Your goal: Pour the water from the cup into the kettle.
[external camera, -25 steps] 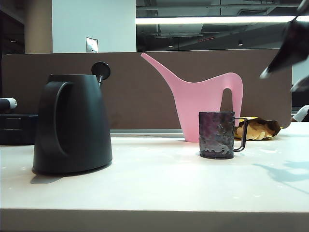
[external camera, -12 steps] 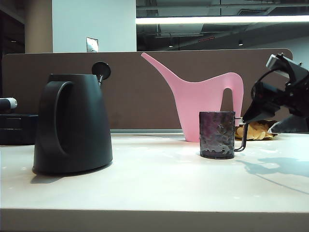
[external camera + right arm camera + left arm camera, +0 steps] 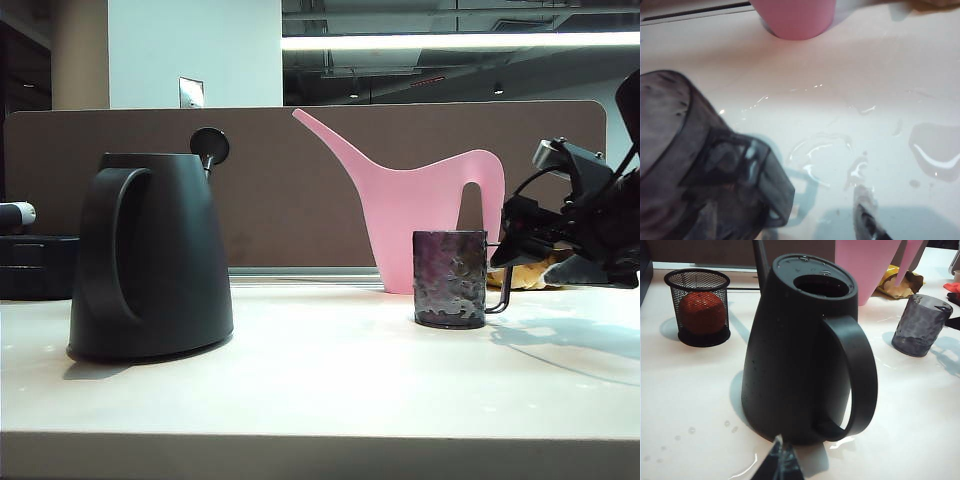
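Cup upright on table, right of centre in exterior view, loop handle sticking out on its right side, toward right gripper. Cup's long axis vertical; handle is a thin vertical loop. Right gripper sits low, at the handle, roughly level with cup's upper half, pointing in from the right edge. Fingers look spread in exterior view, one dark tip above, one pale tip lower; handle between them, but open and not gripping. Whether a tip already touches the handle: cannot tell. Right wrist view: cup fills the near corner, handle close to camera, one fingertip over wet table.

Left gripper barely seen, only a finger tip at frame edge in left wrist view, just short of kettle; closed. It is well apart from cup. Right arm clearly nearer.

Kettle on left of table, well apart from cup, top opening uncovered. Farther back: pink watering can behind cup, mesh holder behind kettle.

Judgement: next move needs fingers to close on the handle, approaching sideways from the right.
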